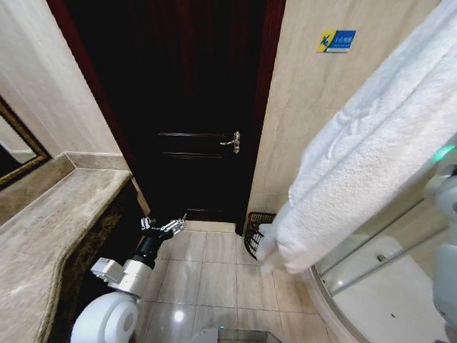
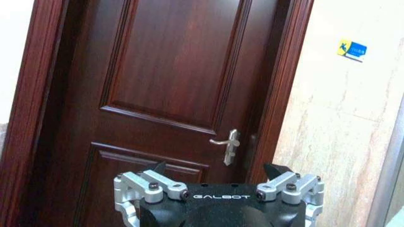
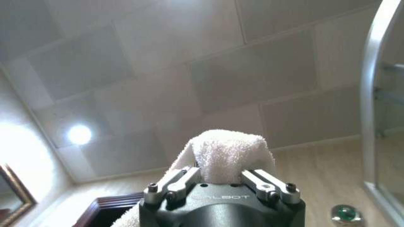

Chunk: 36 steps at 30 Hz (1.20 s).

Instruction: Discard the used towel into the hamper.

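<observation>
Head view: the white towel (image 1: 371, 143) hangs from upper right down over the hamper (image 1: 254, 232), which stands on the floor tiles by the wall beside the dark door (image 1: 193, 107). The left gripper (image 1: 164, 227) is low beside the bench (image 1: 50, 236).

Left wrist view: its fingers (image 2: 148, 178) are apart, facing the door.

Right wrist view: the right gripper (image 3: 221, 182) has its fingers clamped on a towel fold.
</observation>
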Available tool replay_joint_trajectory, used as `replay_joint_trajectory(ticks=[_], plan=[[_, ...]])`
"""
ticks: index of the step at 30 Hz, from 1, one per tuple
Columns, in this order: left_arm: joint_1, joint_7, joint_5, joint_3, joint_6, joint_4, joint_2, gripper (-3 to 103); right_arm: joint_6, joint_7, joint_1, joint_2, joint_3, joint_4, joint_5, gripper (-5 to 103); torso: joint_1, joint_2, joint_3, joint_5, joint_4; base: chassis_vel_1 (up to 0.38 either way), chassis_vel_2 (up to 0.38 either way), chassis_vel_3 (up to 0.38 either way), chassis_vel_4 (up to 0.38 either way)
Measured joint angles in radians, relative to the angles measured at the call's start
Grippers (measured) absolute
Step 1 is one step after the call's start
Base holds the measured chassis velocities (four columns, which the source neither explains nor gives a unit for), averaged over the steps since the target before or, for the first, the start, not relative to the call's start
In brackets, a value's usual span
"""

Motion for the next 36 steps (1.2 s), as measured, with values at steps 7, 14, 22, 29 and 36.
replay_joint_trajectory(ticks=[7,14,22,29,36], plan=[[0.000,0.000,0.000,0.000,0.000,0.000,0.000,100,-0.028,-0.028,-0.024,0.034,0.003,0.017,-0.005,12,0.000,0.000,0.000,0.0001,0.0002,0.000,0.000,0.000,0.000],[0.000,0.000,0.000,0.000,0.000,0.000,0.000,100,-0.035,-0.034,-0.039,0.029,0.023,0.027,0.002,12,0.000,0.000,0.000,0.0000,0.0001,-0.006,0.007,0.008,-0.006],[0.000,0.000,0.000,0.000,0.000,0.000,0.000,100,-0.045,-0.034,-0.047,0.029,0.040,0.035,0.002,12,0.000,0.000,0.000,0.0001,0.0003,-0.100,0.092,0.099,-0.090],[0.000,0.000,0.000,0.000,0.000,0.000,0.000,100,-0.051,-0.031,-0.036,0.021,0.043,0.027,0.004,12,0.000,0.000,0.000,-0.0002,0.0002,-0.086,0.102,0.096,-0.110],[0.000,0.000,0.000,0.000,0.000,0.000,0.000,100,-0.048,-0.053,-0.033,0.004,0.048,-0.013,0.006,12,0.000,0.000,0.000,0.0002,0.0000,-0.098,0.097,0.091,-0.098]])
